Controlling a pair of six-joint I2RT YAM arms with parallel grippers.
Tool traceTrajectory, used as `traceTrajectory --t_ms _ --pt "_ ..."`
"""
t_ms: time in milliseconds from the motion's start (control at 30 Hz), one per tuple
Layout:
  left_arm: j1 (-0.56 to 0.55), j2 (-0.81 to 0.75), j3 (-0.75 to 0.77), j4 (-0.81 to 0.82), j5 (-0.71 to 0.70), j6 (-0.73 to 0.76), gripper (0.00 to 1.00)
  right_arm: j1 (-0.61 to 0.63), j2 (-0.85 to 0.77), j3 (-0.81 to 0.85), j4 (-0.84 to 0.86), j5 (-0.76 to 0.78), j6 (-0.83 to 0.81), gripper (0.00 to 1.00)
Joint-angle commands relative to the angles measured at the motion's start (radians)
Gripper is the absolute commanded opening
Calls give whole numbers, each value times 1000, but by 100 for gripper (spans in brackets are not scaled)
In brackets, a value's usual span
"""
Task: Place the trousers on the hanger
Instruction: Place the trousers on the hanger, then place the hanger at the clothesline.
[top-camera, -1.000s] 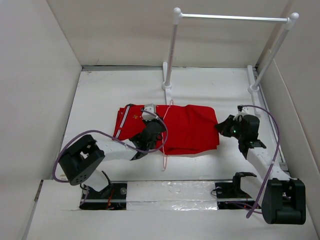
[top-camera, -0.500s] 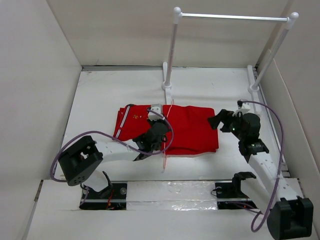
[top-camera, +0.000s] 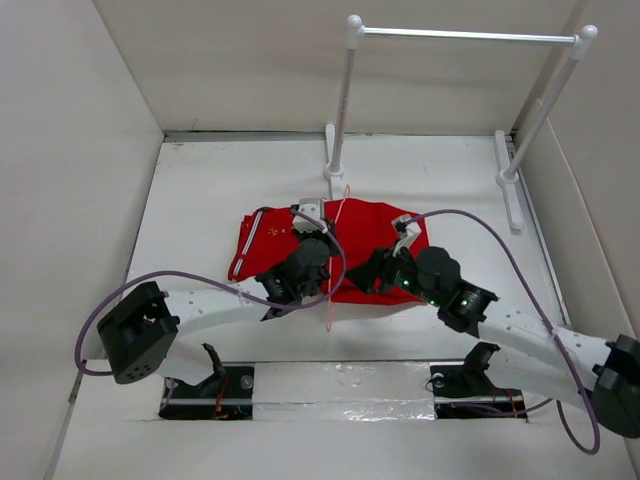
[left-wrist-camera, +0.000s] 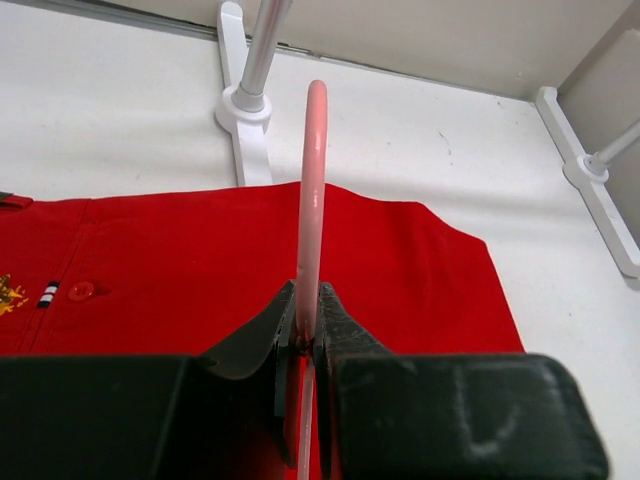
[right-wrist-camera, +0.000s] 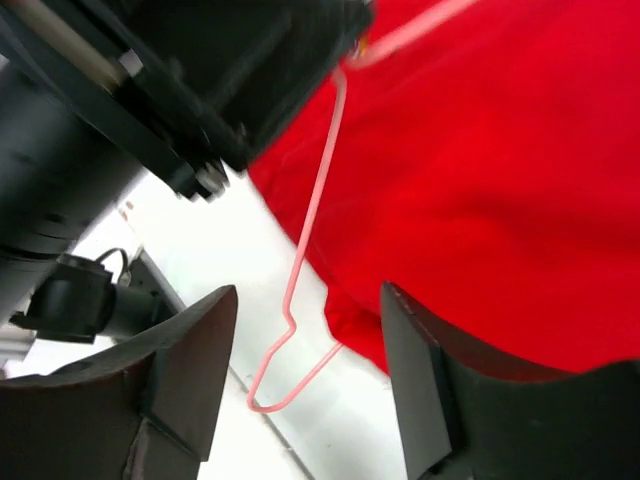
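Red trousers (top-camera: 365, 228) flat on white table (top-camera: 200, 190), pink wire hanger (left-wrist-camera: 312, 170) across them – pinched edge-on by left gripper (left-wrist-camera: 305, 335), right gripper (right-wrist-camera: 305, 370) – fingers spread, over hanger's near end

The overhead view gives you bright, even, diffuse light. The white table (top-camera: 200, 200) carries only faint, soft-edged shadows, and the glossy strip (top-camera: 340, 385) at its near edge shows speckled glare. In the left wrist view the thin pale pink wire hanger (left-wrist-camera: 313, 180) bears a light highlight, and the left gripper (left-wrist-camera: 305, 335) is dark and out of focus. In the right wrist view the right gripper (right-wrist-camera: 308, 300) and the bright red cloth trousers (right-wrist-camera: 500, 200) look blurred.
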Motion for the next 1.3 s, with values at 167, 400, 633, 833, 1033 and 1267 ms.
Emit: traceTrajectory --t_ms 167,400,633,833,1033,1267 --pt "-26 -69 125 90 -32 30 0 61 252 110 207 132 109 61" --pt "-36 -76 145 85 -43 57 0 81 349 126 331 94 127 41" --pt "-36 -74 183 94 -29 82 0 81 367 100 394 100 159 15" --pt "-36 -54 253 109 28 97 0 63 373 87 504 -29 228 0" --pt "-26 -42 358 73 127 123 26 -37 292 63 570 -165 310 0" --pt "35 -71 396 11 273 79 54 -140 160 81 492 -207 336 0"
